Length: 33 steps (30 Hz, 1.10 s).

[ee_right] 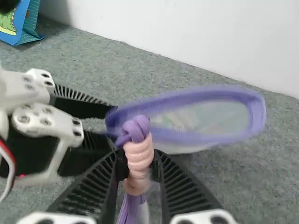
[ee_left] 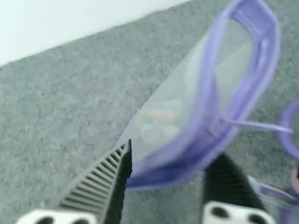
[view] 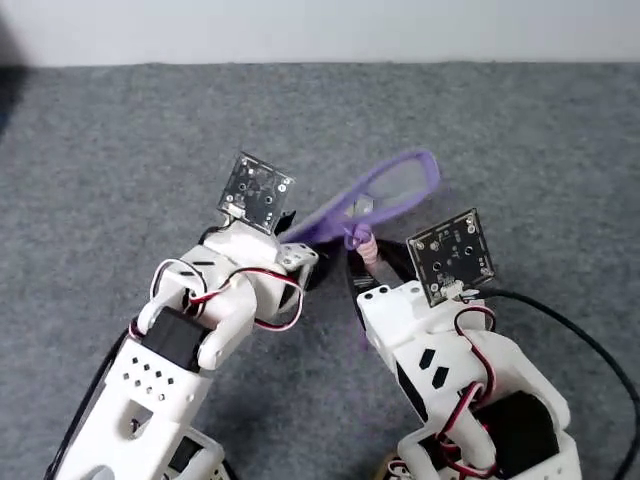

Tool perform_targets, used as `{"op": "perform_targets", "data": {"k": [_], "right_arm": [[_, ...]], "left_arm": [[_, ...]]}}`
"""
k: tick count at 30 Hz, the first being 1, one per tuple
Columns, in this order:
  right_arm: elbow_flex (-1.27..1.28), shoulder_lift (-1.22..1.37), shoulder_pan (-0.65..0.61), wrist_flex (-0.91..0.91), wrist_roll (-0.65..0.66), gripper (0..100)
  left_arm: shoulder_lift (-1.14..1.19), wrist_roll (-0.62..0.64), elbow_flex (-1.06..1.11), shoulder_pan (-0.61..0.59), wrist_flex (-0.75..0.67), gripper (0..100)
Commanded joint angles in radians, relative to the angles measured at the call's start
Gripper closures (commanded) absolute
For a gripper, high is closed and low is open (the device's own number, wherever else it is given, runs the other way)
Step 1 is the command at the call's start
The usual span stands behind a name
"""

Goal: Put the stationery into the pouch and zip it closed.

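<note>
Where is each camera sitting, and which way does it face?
High view: fixed above the table, looking down on the left arm, the right arm and the pouch between them.
Left wrist view: on the left wrist, facing along the left gripper at the pouch; its fingers show.
Right wrist view: on the right wrist, facing along the right gripper clamped on the zipper pull; the left gripper shows beyond.
Shared: all three show the pouch.

Right gripper (ee_right: 138, 164) clamps the pink-and-purple zipper pull (ee_right: 138, 149) — jaws tight on it. Purple-edged clear pouch (ee_right: 205, 116) beyond — one end between the left gripper (ee_right: 93, 119) fingers.
</note>
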Motion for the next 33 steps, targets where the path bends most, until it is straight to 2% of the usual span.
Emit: {"op": "perform_targets", "data": {"k": [1,6,12,25,33], "right_arm": [[-0.06,0.004,0.007,-0.001,0.009,99.1],[-0.06,0.004,0.007,-0.005,0.009,99.1],[-0.061,0.008,0.03,-0.018,0.009,99.1],[-0.032,0.2,0.318,-0.36,0.032,99.1],[-0.034,0.361,0.407,-0.536,0.032,99.1]], "left_arm": [[-0.028,-0.011,-0.012,0.002,-0.037,88],[-0.029,-0.008,-0.012,0.002,-0.037,99],[-0.029,-0.005,-0.012,0.002,-0.032,99],[-0.032,0.021,-0.016,0.0,-0.029,99],[-0.032,0.038,-0.018,0.0,-0.029,99]]}}
